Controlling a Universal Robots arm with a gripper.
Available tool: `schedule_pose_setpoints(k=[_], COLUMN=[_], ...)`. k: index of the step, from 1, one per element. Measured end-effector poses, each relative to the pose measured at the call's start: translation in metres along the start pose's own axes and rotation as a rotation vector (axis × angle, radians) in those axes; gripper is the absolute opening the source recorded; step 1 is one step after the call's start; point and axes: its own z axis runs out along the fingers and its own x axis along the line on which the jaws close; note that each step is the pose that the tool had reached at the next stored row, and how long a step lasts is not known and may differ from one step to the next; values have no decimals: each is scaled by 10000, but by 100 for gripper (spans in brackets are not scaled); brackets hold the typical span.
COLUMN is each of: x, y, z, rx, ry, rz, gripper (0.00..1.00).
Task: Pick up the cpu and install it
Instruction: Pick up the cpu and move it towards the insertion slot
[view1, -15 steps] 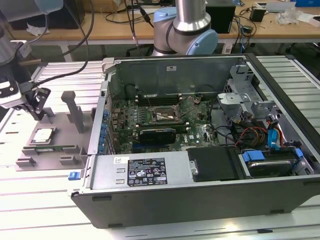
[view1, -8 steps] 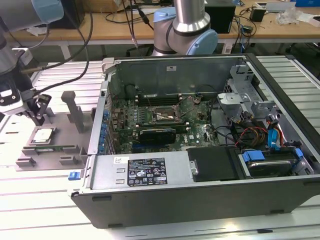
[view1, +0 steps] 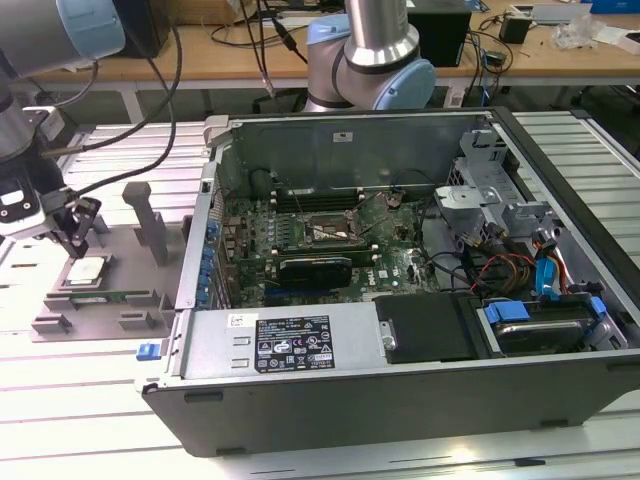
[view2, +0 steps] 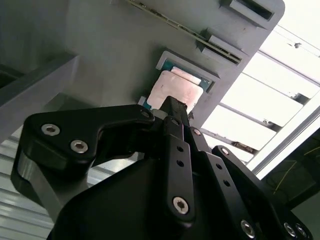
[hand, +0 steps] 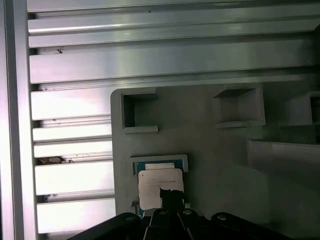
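Gripper (hand: 171, 194) seemingly atop cpu (hand: 152, 186) in fixture (hand: 220, 165)

Nothing really readable here. The black sticker (view1: 292, 344) and the little white one (view1: 242, 321) on the power supply (view1: 352, 340) carry print too tiny to make out.

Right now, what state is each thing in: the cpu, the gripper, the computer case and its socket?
cpu: lying flat in the recess of the grey fixture, not lifted.
gripper: low over the cpu; contact unclear.
computer case: on its side, panel off, inside exposed.
socket: uncovered, no cooler on it.
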Motion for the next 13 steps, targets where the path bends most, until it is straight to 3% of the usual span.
schedule_pose_setpoints(k=[6,13], x=[42,60], y=[-14,-18], z=[117,135], rx=[-2,-2], ry=[-3,-4], rz=[-25,-37], gripper=[11,11])
